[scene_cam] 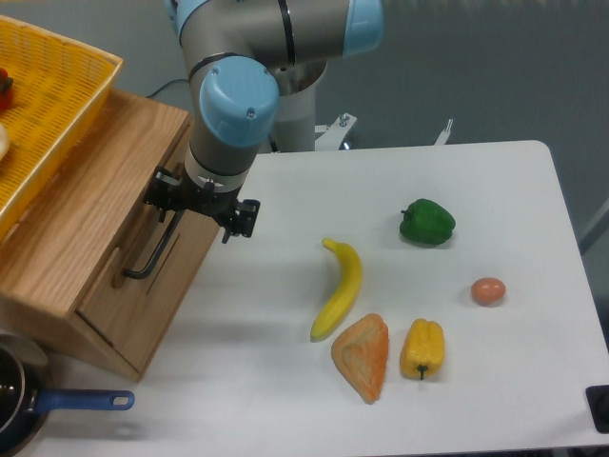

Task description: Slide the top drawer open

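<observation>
A wooden cabinet (86, 238) stands at the left edge of the tabletop (476, 190), with a basket (57, 105) on its top. The top drawer (166, 228) faces right, its handle (152, 252) just below the gripper (200, 205). A pan (29, 400) sits in front of the cabinet. To the right lie a banana (341, 290), a bread piece (363, 357) before it, two peppers (426, 221) (422, 348), and an egg (488, 290) farthest right

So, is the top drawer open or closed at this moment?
Closed, or nearly: the top drawer front sits level with the cabinet face. The gripper is at its handle.
</observation>
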Robot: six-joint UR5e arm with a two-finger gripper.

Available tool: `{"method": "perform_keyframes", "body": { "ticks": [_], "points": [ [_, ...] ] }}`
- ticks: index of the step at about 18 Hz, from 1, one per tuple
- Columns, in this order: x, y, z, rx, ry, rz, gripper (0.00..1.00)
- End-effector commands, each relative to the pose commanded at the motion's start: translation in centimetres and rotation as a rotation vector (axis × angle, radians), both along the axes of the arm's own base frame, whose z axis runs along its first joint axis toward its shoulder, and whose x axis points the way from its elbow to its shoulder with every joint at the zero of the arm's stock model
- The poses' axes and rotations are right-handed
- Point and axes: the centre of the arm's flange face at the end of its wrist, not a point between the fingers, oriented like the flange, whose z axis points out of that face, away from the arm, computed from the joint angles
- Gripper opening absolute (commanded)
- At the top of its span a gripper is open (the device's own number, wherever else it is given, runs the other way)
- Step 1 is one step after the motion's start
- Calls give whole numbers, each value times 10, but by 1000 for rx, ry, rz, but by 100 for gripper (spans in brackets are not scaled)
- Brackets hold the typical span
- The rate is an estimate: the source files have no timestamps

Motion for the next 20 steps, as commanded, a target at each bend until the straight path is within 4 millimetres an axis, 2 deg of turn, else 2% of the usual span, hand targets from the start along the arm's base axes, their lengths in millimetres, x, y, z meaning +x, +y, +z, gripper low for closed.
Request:
{"method": "perform_keyframes", "body": {
  "ticks": [20],
  "points": [
    [-4, 2, -7, -28, 30, -11, 100]
  ]
}}
